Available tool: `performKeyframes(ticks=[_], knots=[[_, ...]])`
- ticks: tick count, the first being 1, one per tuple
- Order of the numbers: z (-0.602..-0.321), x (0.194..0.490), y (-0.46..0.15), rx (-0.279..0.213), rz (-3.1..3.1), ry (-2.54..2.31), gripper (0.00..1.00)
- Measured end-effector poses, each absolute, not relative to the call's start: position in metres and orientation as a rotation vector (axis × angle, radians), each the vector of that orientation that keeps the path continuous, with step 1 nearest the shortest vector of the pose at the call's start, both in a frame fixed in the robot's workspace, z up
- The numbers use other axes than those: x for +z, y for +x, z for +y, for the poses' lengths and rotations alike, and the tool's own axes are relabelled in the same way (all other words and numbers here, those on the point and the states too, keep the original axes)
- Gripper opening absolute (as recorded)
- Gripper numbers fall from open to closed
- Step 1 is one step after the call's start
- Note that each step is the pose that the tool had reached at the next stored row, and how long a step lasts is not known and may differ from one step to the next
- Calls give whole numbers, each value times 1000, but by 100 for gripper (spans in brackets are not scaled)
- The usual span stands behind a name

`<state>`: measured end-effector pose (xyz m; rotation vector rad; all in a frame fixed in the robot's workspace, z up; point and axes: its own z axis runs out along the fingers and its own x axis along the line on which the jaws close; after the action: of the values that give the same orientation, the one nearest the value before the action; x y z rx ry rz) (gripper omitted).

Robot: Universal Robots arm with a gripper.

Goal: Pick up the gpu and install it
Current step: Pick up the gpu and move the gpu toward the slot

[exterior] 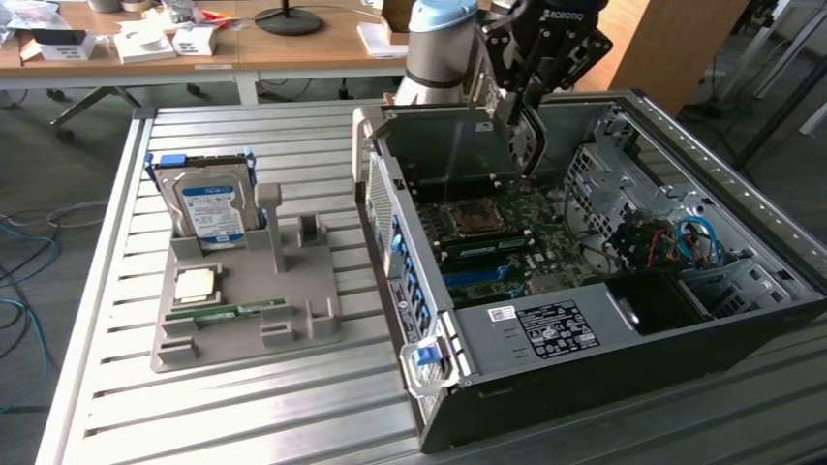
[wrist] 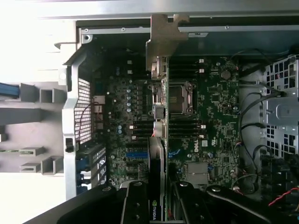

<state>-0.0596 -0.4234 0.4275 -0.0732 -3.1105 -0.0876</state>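
One arm point(exterior: 433, 44) reaches down from the far side into the open computer case point(exterior: 543, 407). Note that its gripper point(exterior: 524, 92) pinches the gpu point(exterior: 522, 136) between both fingers, one on each flat face.

In the exterior view you see the card at a slant, with its round fan showing, hanging upright below the gripper. It is held in the air, over the motherboard point(exterior: 517, 232) and the processor socket point(exterior: 468, 218). Its lower end does not touch the board.

In the wrist view, look between the black fingers point(wrist: 135, 205) of the gripper point(wrist: 160, 198). There the gpu point(wrist: 156, 161) runs away from you as a narrow band with a green-and-white logo near the grip. Its silvery bracket point(wrist: 163, 42) forms the end farthest from the fingers, close to the case's grey wall. The motherboard point(wrist: 215, 116) lies spread out beneath.

On the exterior view's left, well apart from the case, a grey holder point(exterior: 246, 334) rests on the slatted table point(exterior: 232, 417). It carries an upright hard drive point(exterior: 211, 208) with a blue-white label. A narrow green memory stick point(exterior: 242, 311) lies flat in it as well.
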Motion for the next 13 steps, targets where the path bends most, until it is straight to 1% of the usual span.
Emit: performKeyframes(ticks=[13], knots=[[-423, 428, -31, -87, -3104, -73, 26]])
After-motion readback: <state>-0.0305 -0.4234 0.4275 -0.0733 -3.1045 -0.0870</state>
